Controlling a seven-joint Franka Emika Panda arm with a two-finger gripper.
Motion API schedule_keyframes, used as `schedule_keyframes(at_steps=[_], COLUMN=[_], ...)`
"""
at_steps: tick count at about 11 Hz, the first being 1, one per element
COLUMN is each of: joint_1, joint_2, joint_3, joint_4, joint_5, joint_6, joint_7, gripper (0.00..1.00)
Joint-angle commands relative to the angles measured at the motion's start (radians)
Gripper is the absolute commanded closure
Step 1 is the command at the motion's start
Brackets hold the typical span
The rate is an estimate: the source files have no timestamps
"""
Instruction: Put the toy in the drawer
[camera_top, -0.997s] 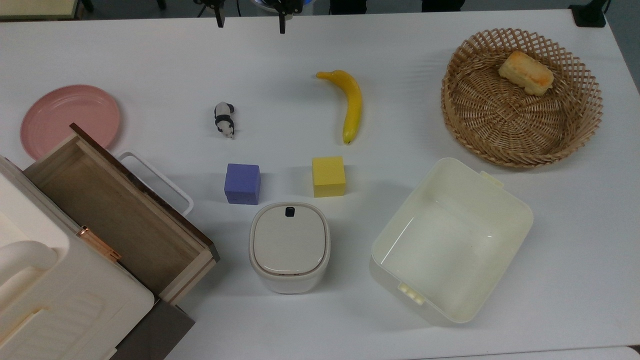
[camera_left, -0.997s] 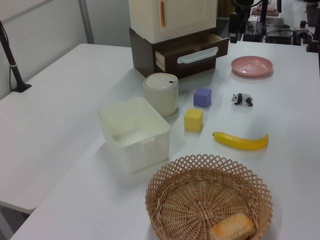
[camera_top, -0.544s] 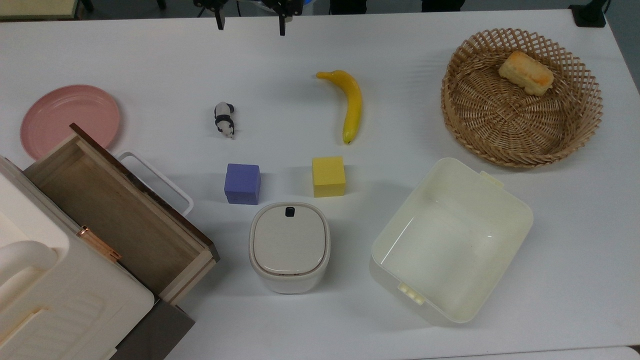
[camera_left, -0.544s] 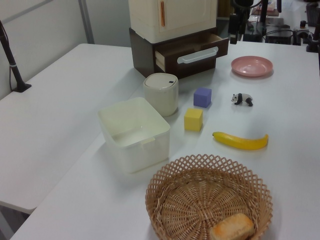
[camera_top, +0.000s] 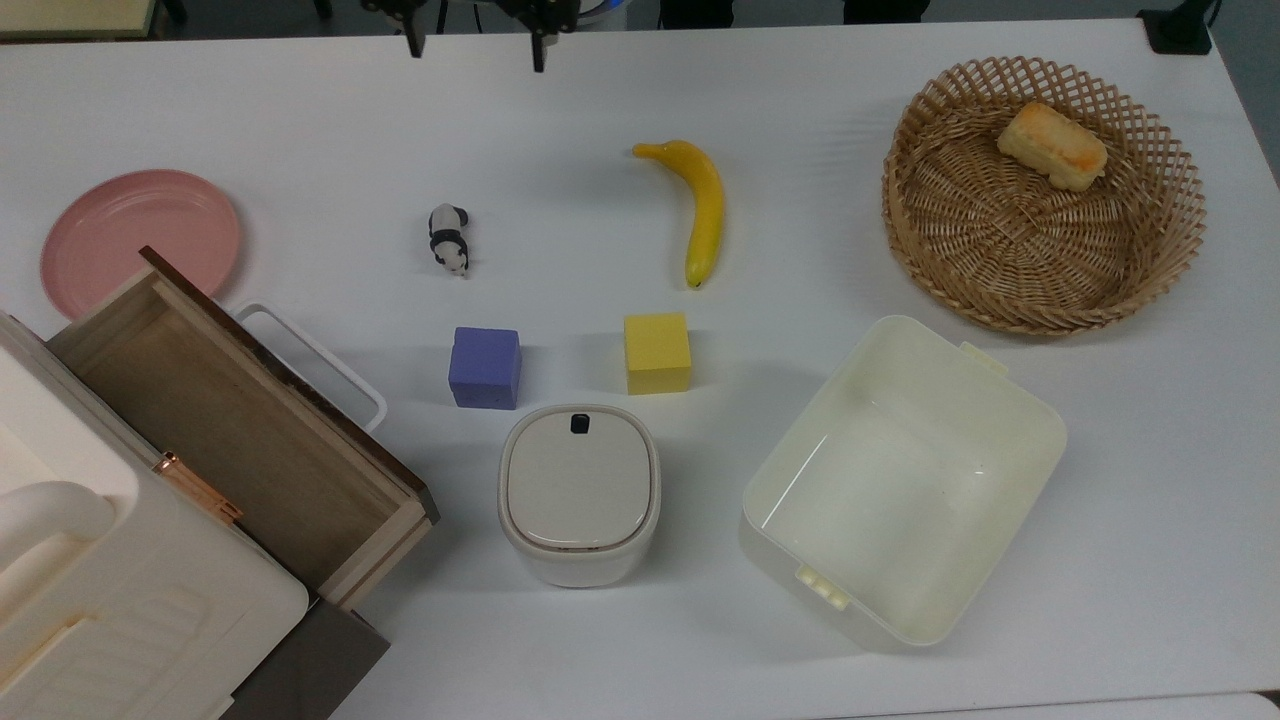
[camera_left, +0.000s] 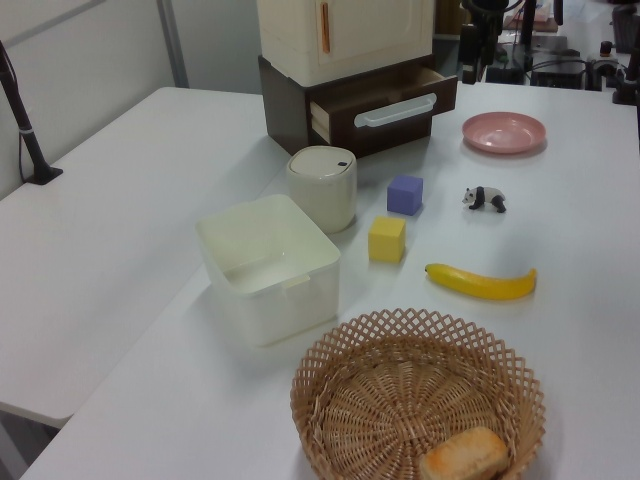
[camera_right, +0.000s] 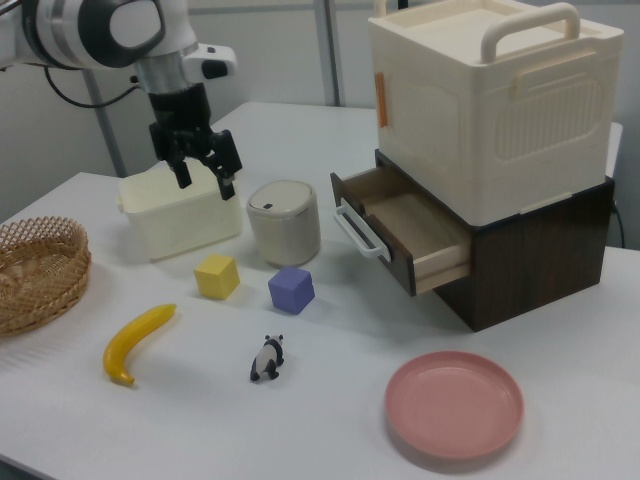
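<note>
Gripper (camera_right: 203, 176) status: my fingers are spread wide apart and hold nothing; I hang in the air with the fingertips pointing down, above the table (camera_top: 560, 110).

All positions below are referenced to the drawer (camera_top: 235, 440), nearest items first.

1. The drawer stands pulled out of the dark lower part of the cream cabinet (camera_right: 495, 110), its wooden interior bare and its white loop handle (camera_top: 315, 362) facing the table.
2. The pink plate (camera_top: 140, 235) lies just beside the drawer's front corner.
3. The purple cube (camera_top: 485, 367) and the lidded beige bin (camera_top: 578, 493) sit near the handle side.
4. The toy (camera_top: 449, 238), a small panda, stands on the table beyond the purple cube, apart from the drawer and untouched by me.
5. The yellow cube (camera_top: 657, 352) and banana (camera_top: 700, 207) lie farther out.
6. The cream tub (camera_top: 900, 480) and wicker basket (camera_top: 1040, 195) are farthest.
</note>
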Motion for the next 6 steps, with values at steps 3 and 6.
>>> schedule_keyframes(at_steps=[3, 6], joint_1=[-0.094, -0.126], joint_2=[-0.003, -0.011], joint_3=[-0.009, -0.009], joint_4=[0.010, -0.045], joint_5=[0.005, 0.003], joint_6=[-0.036, -0.026], joint_7=[-0.150, -0.190], gripper=[0.00, 0.00])
